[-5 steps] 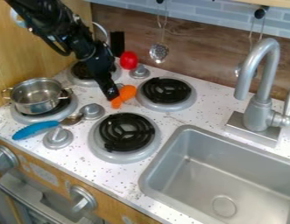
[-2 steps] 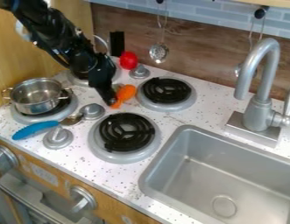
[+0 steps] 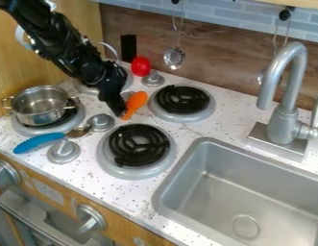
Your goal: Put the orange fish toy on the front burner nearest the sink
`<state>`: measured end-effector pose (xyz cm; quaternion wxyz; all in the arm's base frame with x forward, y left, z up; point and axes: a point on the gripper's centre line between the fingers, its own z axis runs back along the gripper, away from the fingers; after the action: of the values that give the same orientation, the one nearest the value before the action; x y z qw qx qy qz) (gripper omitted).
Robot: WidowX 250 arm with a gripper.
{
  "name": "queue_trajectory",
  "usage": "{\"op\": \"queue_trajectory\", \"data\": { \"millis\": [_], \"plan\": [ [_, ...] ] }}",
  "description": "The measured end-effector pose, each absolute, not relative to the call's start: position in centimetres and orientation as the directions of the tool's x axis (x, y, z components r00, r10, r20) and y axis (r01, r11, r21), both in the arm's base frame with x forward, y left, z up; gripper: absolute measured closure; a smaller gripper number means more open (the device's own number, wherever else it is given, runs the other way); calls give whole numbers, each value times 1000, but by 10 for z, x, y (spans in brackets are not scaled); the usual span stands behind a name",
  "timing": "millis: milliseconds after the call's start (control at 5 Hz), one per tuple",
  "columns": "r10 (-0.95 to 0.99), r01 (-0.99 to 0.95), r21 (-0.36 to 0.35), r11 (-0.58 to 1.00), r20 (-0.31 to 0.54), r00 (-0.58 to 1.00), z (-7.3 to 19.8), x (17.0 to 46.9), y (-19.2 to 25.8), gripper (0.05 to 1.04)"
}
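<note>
Camera view: the black gripper (image 3: 120,112) is just behind the front burner (image 3: 139,166) beside the sink, its tip at the narrow end of the orange utensil (image 3: 137,100). This end is probably the easier part to grip; whether the claw is clamped on it or apart, I cannot tell. The utensil lies slanting behind the same burner. To the left of that burner, the metal pot (image 3: 39,114) sits upright on another burner, as if for cooking. Compared with the first frame, the gripper's tip has come nearer to the front burner, and the utensil looks slimmer.
</note>
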<state>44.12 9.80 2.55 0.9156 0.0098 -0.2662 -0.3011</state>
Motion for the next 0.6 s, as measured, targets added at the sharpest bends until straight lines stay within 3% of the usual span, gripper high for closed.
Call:
{"op": "queue_trajectory", "data": {
  "millis": [400, 600],
  "plan": [
    [-570, 558, 188, 808, 484, 664, 27, 436, 95, 990],
    [-590, 577, 203, 791, 501, 634, 44, 435, 92, 992]
  ]
}}
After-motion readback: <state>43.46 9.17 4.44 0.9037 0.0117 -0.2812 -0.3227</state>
